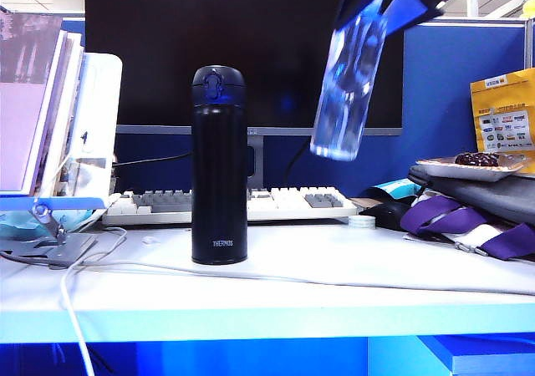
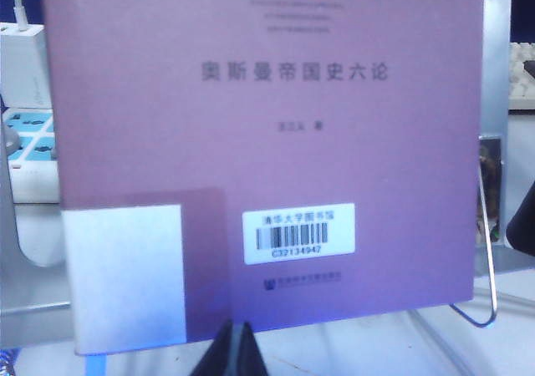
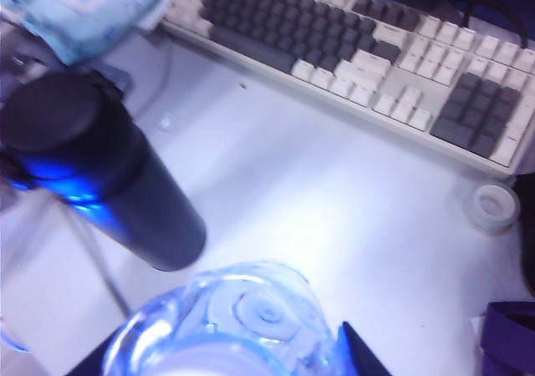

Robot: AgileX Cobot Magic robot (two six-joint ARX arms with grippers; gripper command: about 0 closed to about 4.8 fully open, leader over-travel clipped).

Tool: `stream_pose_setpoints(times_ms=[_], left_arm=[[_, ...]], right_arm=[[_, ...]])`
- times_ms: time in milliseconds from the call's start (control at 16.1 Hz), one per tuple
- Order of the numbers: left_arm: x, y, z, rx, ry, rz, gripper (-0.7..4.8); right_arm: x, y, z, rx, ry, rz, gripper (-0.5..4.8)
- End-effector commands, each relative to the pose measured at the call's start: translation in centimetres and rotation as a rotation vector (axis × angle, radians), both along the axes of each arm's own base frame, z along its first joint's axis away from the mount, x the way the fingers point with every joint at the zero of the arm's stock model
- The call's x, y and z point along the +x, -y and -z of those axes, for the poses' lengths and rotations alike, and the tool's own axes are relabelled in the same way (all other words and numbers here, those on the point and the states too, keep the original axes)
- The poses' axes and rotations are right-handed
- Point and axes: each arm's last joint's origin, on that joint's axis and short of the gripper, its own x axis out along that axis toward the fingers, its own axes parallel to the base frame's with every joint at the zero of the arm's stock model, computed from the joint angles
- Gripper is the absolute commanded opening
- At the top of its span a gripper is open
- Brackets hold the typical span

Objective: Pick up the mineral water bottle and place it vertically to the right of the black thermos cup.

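High above the desk, the mineral water bottle (image 1: 347, 79) is pinched in the right gripper (image 1: 393, 4), hanging tilted below it, base down. Down and leftward of that gripper, the black thermos cup (image 1: 219, 167) stands upright. The left gripper (image 2: 236, 351) is parked before a purple book (image 2: 276, 142); its jaws are shut on nothing.

Mineral water bottle (image 1: 347, 88) clamped in right gripper (image 1: 393, 0): clear glossy plastic, ribbed. Black thermos cup (image 1: 219, 167) below and left of that pincer: matt black body, slightly shinier lid. Table (image 1: 334, 267) beneath: smooth white, faint sheen. Keyboard (image 1: 276, 202) behind: matt plastic keys. Book (image 2: 267, 142) facing left gripper (image 2: 236, 351): smooth mauve paper cover.
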Motion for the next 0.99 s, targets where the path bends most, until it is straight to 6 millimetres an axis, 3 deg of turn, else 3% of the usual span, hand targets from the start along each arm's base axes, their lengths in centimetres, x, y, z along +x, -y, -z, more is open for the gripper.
stream_pose_setpoints(times_ms=[62,186,372,744,993], left_arm=[[0.0,0.0,0.1,0.001,-0.009,0.004,-0.05],[0.0,0.0,0.1,0.001,-0.009,0.004,-0.05],[0.0,0.0,0.1,0.001,-0.009,0.004,-0.05],[0.0,0.0,0.1,0.001,-0.009,0.004,-0.05],[0.0,0.0,0.1,0.001,-0.009,0.004,-0.05]], right_arm=[[0.7,-2.3,0.8,-0.06,0.047,-0.047,3.06],[1.2,-3.9,1.5,-0.107,0.092,-0.06,3.06],[2.2,-4.7,1.6,-0.047,0.145,-0.047,3.06],[4.2,-5.9,5.5,-0.063,0.001,-0.068,3.06],[4.2,-6.0,6.1,-0.05,-0.05,-0.099,3.06]])
